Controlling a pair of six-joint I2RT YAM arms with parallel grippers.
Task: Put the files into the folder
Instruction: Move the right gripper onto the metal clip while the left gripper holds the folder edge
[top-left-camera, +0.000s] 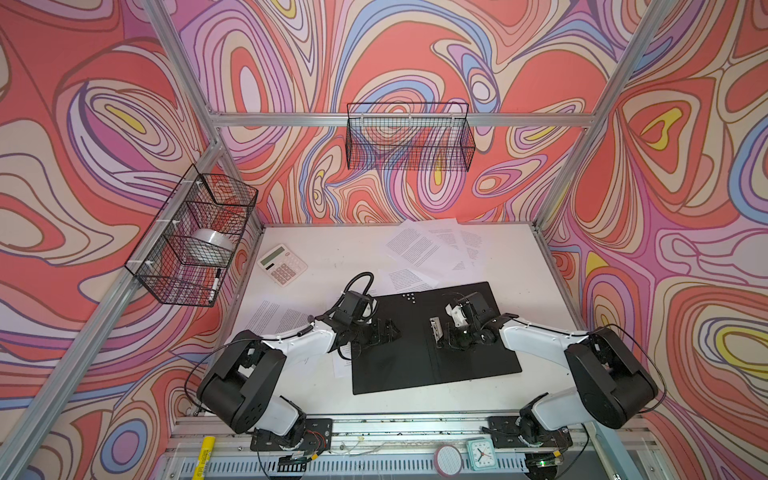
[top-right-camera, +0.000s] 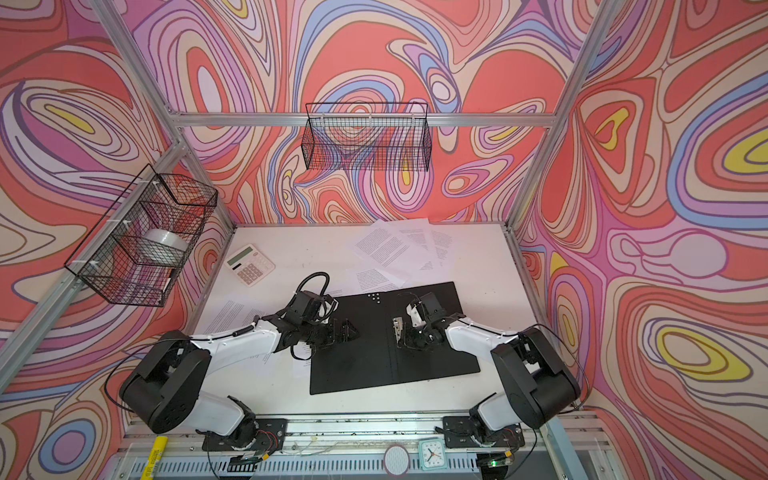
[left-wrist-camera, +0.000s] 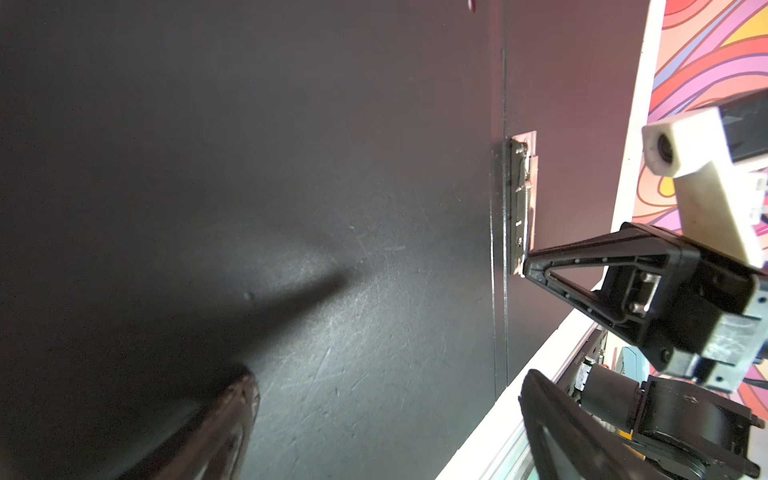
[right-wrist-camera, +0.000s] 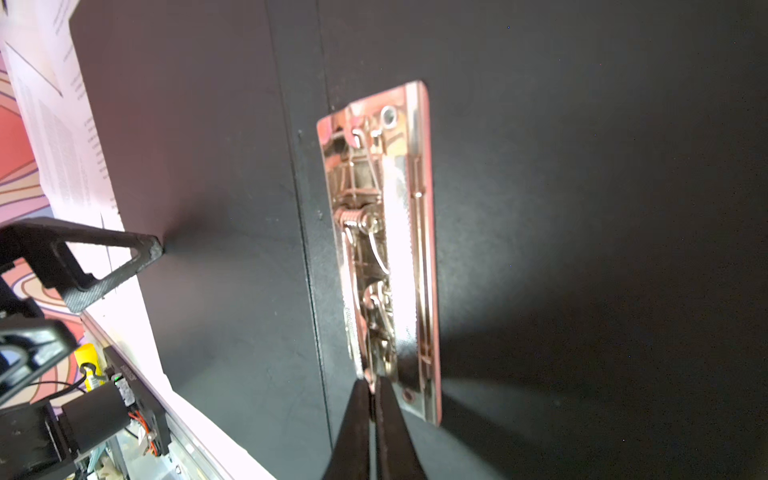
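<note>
Right gripper (right-wrist-camera: 374, 390) pinched shut at the shiny metal spine clip (right-wrist-camera: 386, 249) of the open black folder (top-left-camera: 395, 365).
Left gripper (top-left-camera: 388, 331) rests wide open on the cover. The printed white paper sheets (top-left-camera: 419, 245) lie scattered outside. The thin clip may slip free and snap down.

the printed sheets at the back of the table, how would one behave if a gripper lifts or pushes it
Probably floppy: the sheets are thin single pages lying flat, so a lifted edge should droop. Likely light, so a push may slide them on the smooth white table. They overlap in a loose fan, so dragging one could shift its neighbours.
</note>
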